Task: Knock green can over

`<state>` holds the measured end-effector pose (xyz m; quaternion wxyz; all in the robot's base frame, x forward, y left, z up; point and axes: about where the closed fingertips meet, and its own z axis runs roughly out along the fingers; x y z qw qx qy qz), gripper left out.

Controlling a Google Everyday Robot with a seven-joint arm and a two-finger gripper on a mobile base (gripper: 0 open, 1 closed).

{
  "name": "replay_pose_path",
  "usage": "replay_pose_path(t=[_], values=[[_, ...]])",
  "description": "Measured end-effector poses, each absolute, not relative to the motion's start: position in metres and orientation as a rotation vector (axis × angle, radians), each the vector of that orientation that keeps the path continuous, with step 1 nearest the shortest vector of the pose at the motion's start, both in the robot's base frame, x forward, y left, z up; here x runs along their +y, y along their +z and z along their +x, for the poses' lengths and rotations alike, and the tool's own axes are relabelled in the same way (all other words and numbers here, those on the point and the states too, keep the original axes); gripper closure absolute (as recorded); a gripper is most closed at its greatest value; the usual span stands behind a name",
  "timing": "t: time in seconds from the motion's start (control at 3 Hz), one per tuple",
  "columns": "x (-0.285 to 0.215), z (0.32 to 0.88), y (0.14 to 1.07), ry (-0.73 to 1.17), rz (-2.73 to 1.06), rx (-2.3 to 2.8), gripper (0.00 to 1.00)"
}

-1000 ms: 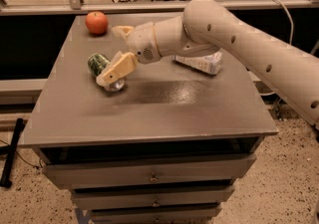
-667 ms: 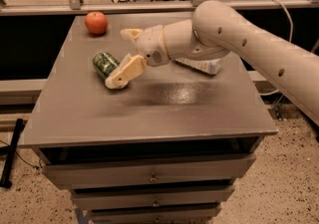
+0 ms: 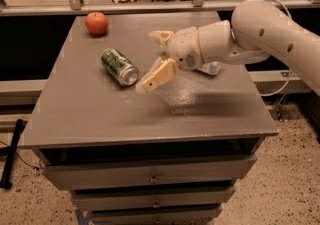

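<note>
The green can (image 3: 119,66) lies on its side on the grey table (image 3: 100,119), left of centre, with its silver end facing front right. My gripper (image 3: 154,59) hangs just right of the can, above the table and apart from it. Its two cream fingers are spread: one finger (image 3: 157,76) points down toward the front left, the other (image 3: 160,36) sits higher behind it. Nothing is held between them. The white arm reaches in from the right.
A red apple (image 3: 96,23) sits at the table's back left. A clear plastic bottle with a white-blue label (image 3: 212,68) lies behind the arm, mostly hidden. Drawers are below the tabletop. A railing runs behind the table.
The gripper has drawn back to the right, away from the can. The can, which was under the lower finger, now lies uncovered on its side.
</note>
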<state>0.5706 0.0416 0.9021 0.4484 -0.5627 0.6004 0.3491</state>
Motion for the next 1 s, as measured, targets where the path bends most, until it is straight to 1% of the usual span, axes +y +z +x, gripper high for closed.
replay_pose_path(t=[0.67,1.0], values=[[-0.026,0.543,0.912,0.805,-1.329,1.55,0.0],[-0.032,0.543,0.912,0.799,-1.318,1.556,0.0]])
